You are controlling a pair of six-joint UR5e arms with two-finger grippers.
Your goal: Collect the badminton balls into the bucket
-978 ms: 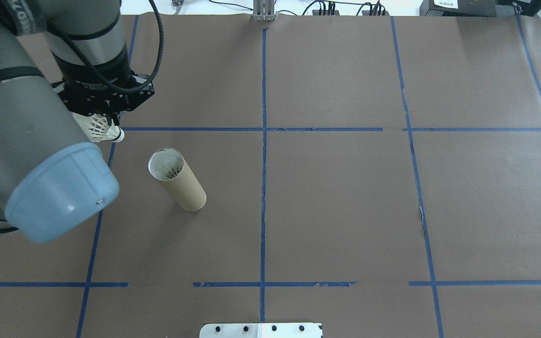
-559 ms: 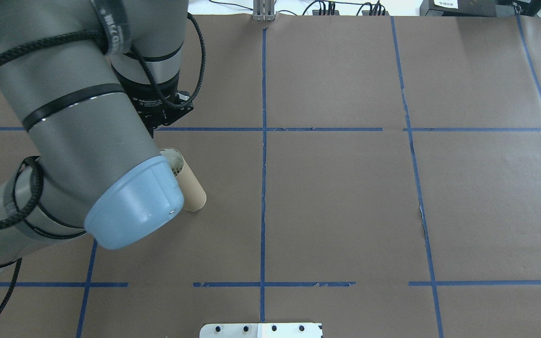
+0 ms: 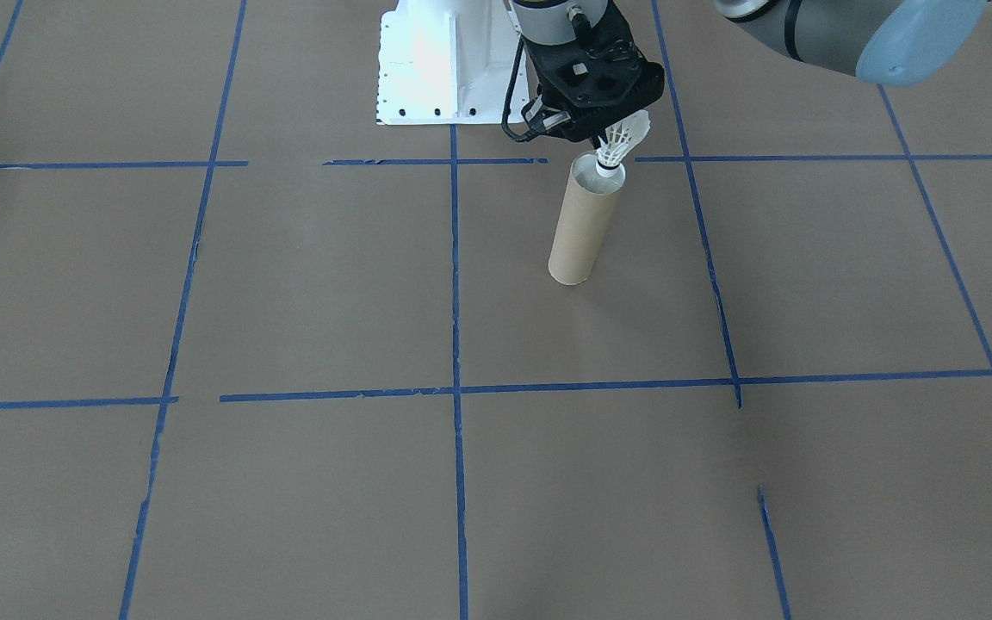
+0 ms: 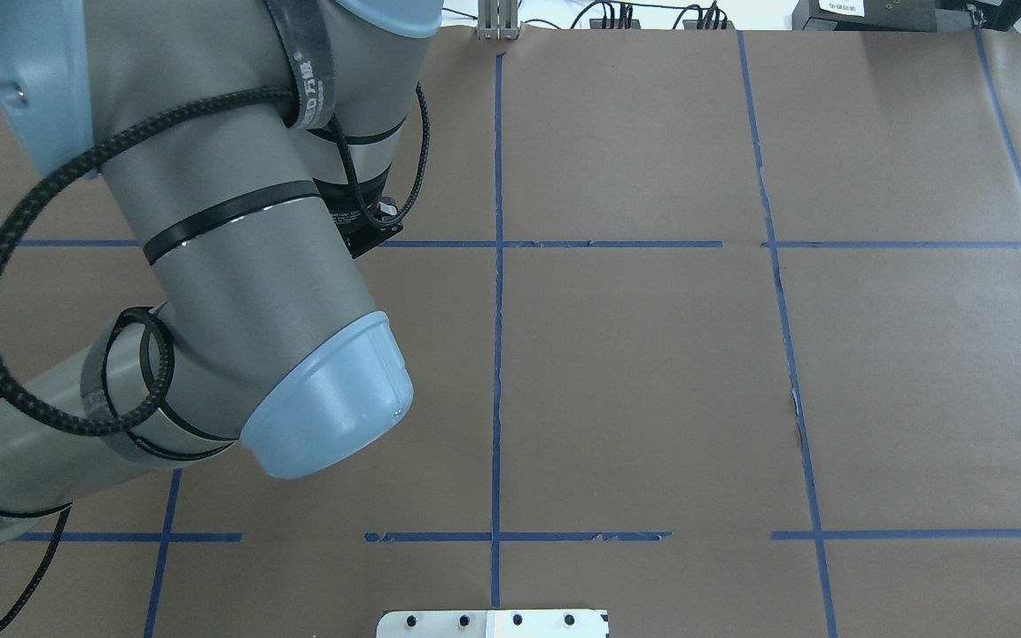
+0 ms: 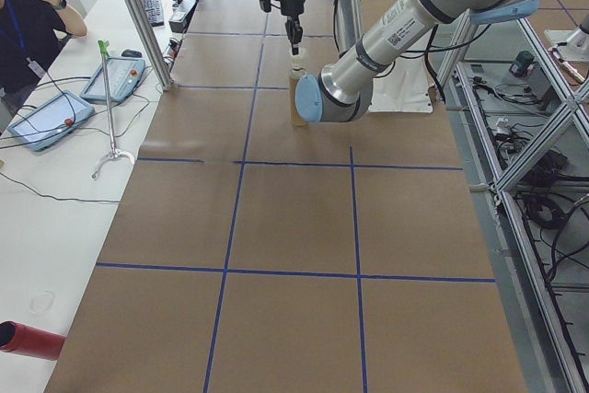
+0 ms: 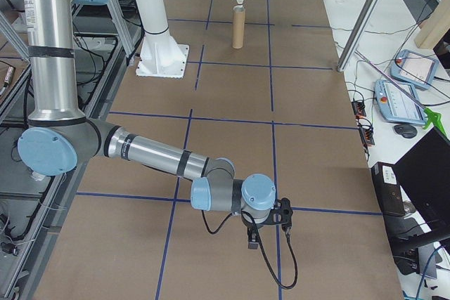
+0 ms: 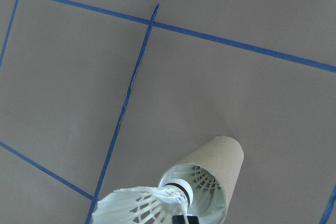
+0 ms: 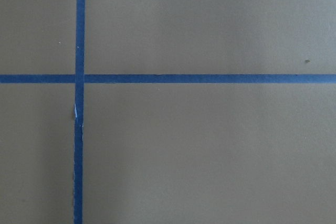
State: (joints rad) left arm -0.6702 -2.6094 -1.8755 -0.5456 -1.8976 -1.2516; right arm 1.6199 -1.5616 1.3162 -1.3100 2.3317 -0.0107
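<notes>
Pinched in the left gripper, a shuttlecock hangs cork-down right at the mouth of the bucket, its white tip just at or just inside the rim in the front-facing view while the feather skirt is above the opening, tilted a little toward the gripper. From the left wrist camera, the cork sits over the whitish bore, and a second shuttlecock already lies deeper inside, feathers up. The tube stands upright on the brown paper near a blue tape line, so its long axis runs straight down from the gripper; the coming move, as I judge it, turns on keeping the shuttlecock's axis in line with that bore, since the skirt is nearly as wide as the opening and could catch the rim if released askew. In the overhead view the left arm hides the tube completely. The right gripper is well apart at the far end of the table, high over bare paper, and whether its fingers are spread cannot be told from the side view.
</notes>
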